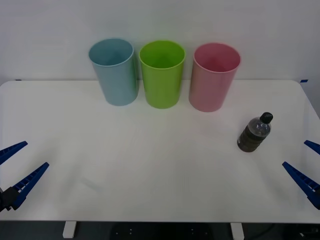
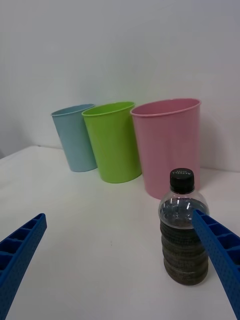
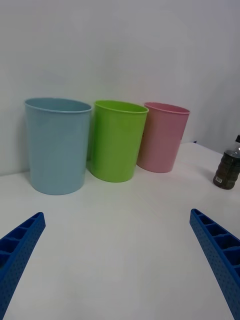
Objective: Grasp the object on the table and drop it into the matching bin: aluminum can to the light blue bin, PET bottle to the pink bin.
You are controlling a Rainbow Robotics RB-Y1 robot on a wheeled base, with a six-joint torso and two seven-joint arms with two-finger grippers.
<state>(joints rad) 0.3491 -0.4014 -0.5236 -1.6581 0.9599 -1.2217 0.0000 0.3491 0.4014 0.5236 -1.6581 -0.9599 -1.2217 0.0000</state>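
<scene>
PET bottle [image 1: 255, 132] stands upright on the table [image 1: 150, 165], right side, in front of and a bit to the right of the pink bin [image 1: 214, 76], apart from it. Black cap on, dark brown-black body, clear shoulders.

Bins in a row at the far edge of the table, near the wall: light blue bin [image 1: 114, 71] on the left, lime green bin [image 1: 162, 73] in the middle, pink on the right. All upright, close together; cannot tell if they touch.

Right gripper [image 1: 306, 165] at the near right edge of the table, fingers spread wide, holding nothing. It sits near the bottle, on the side closer to the robot, not touching. In the right wrist view the bottle [image 2: 183, 227] stands ahead of the gripper, off-centre toward one finger [image 2: 220, 250], whose tip overlaps it in the picture; pink bin [image 2: 170, 145] right behind.

Left gripper [image 1: 17, 165] at the near left edge of the table, also spread wide and holding nothing, well apart from the bottle. Left wrist view: three bins ahead, bottle [image 3: 229, 167] off to the side beyond the pink bin [image 3: 162, 136].
</scene>
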